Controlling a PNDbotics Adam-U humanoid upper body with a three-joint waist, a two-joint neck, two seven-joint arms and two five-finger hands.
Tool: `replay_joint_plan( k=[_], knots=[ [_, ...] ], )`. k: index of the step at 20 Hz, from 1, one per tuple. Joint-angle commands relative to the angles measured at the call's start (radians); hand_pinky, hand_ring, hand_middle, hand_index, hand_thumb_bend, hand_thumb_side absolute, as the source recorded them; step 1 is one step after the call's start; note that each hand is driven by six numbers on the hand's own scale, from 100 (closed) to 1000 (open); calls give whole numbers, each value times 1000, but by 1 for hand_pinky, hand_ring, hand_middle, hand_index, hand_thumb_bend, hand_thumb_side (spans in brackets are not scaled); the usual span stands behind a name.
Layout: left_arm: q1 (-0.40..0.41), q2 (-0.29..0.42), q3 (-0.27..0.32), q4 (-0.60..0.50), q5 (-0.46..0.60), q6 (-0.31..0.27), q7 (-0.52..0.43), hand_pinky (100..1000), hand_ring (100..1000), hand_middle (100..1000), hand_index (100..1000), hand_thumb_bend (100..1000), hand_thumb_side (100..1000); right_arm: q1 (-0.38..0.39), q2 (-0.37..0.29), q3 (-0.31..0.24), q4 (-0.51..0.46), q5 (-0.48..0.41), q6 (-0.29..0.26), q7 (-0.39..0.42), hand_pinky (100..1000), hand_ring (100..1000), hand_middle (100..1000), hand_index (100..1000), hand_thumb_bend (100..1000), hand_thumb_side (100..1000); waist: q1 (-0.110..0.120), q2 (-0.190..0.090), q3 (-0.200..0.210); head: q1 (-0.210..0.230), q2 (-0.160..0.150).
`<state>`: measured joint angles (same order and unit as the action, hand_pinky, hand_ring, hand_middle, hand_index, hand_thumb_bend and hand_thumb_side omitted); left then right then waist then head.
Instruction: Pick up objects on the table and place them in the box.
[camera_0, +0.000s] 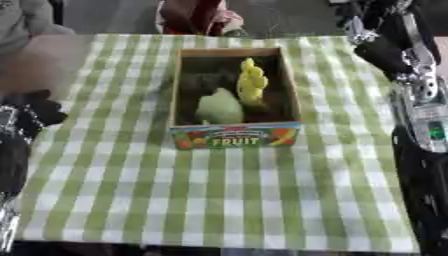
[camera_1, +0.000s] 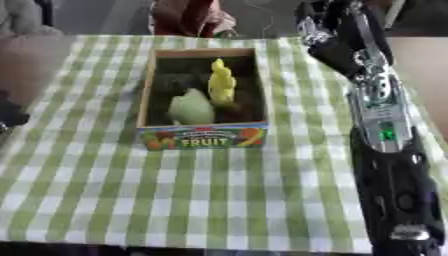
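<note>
At the left edge: a dark left robot hand (camera_0: 33, 111) is seen low beside the checked surface (camera_0: 219, 200); whether its fingers are straight or curled cannot be told.
Centre, box: a wooden box (camera_0: 294, 90) marked FRUIT on its front wall is set squarely on the cloth, its long axis running left to right.
Box contents: a yellow lumpy object (camera_0: 252, 82) stands upright toward the right side; a pale green rounded object (camera_0: 219, 107) lies near the front wall; something dark is made out at the back left.
Loose objects: none is seen on the cloth outside the box.
Right side: the right robot hand (camera_1: 331, 37) is raised near the far right corner of the surface, beyond the box and to its right; its finger state cannot be told, and nothing is seen held.
Judgement: the task looks nearly or wholly done; the right robot hand lies nearer the box.
</note>
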<state>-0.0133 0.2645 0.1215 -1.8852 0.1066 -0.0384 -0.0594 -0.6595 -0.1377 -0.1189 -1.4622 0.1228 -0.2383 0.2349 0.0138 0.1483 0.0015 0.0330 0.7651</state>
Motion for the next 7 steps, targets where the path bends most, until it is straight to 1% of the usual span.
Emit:
replay_joint_plan(
  k=[1, 7],
  knots=[
    [-6, -1, 11, -18, 7, -11, -4, 735, 614, 581, 769, 100, 936, -5, -30, -8, -39, -24, 13, 3, 618, 662, 712, 814, 100, 363, 6, -7, -3, -1, 5],
    [-4, -22, 13, -17, 14, -16, 0, 728, 606, 574, 766, 100, 940, 10, -38, -11, -57, -37, 25, 9, 616, 657, 708, 814, 100, 387, 18, 3, -18, -9, 5]
  ],
)
